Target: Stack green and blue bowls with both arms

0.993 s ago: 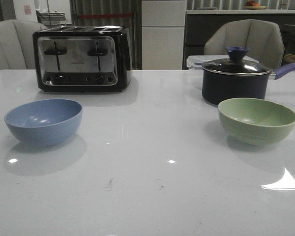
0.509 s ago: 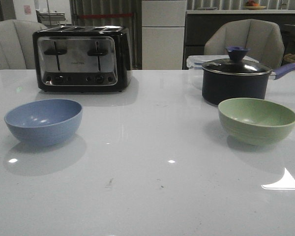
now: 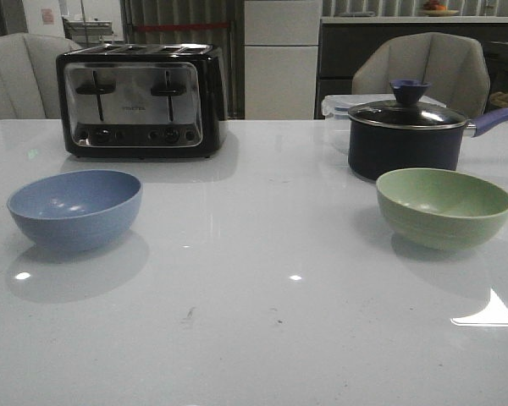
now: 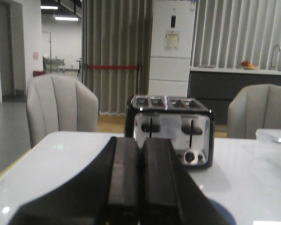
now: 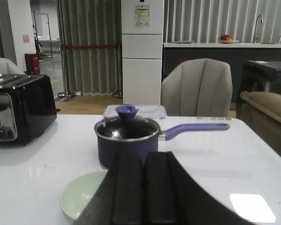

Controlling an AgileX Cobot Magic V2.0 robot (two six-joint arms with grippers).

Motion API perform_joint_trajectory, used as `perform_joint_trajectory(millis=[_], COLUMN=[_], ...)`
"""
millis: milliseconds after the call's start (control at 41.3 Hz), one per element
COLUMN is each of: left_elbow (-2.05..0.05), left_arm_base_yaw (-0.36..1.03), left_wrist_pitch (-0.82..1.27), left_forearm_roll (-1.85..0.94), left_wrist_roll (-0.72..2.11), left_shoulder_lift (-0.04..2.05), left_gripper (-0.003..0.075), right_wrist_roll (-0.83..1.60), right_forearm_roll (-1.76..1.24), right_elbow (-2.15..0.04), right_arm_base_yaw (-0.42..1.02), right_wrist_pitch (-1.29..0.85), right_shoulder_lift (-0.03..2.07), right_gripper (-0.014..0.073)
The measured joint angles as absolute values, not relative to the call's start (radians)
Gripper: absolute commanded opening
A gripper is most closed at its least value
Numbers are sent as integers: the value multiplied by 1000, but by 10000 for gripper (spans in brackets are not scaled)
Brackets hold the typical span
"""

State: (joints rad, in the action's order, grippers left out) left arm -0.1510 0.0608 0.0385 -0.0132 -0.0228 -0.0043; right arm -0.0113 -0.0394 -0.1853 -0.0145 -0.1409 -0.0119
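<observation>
The dusty blue bowl (image 3: pixel 74 208) stands upright on the white table at the left. The sage green bowl (image 3: pixel 443 206) stands upright at the right, just in front of the saucepan. Neither arm shows in the front view. In the left wrist view my left gripper (image 4: pixel 140 143) is shut and empty, raised above the table, with a sliver of the blue bowl (image 4: pixel 225 214) beside its fingers. In the right wrist view my right gripper (image 5: pixel 144 157) is shut and empty, above the green bowl (image 5: pixel 79 199), which is partly hidden by it.
A black and chrome toaster (image 3: pixel 138 101) stands at the back left. A dark navy saucepan (image 3: pixel 404 135) with a lid and purple handle stands behind the green bowl, a clear lidded container (image 3: pixel 339 106) behind it. Chairs stand past the far table edge.
</observation>
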Motion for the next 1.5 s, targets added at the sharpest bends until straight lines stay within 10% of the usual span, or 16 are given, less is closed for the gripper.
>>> perform_joint_trajectory(millis=[436, 993, 1259, 1501], left_elbow=[-631, -653, -653, -653], left_arm_base_yaw=[61, 61, 61, 61], left_wrist_pitch=[434, 676, 676, 674], left_forearm_roll=[-13, -11, -11, -11], left_wrist_roll=[-23, -23, 27, 43], left_shoulder_lift=[243, 565, 632, 638], left_gripper=[93, 95, 462, 537], right_wrist_roll=[-11, -11, -11, -11], right_forearm_roll=[-39, -39, -37, -37], right_elbow=[-633, -648, -648, -652], right_arm_base_yaw=[-15, -15, -15, -15], right_wrist_pitch=[-593, -695, -713, -650], right_shoulder_lift=[295, 609, 724, 864], right_gripper=[29, 43, 486, 524])
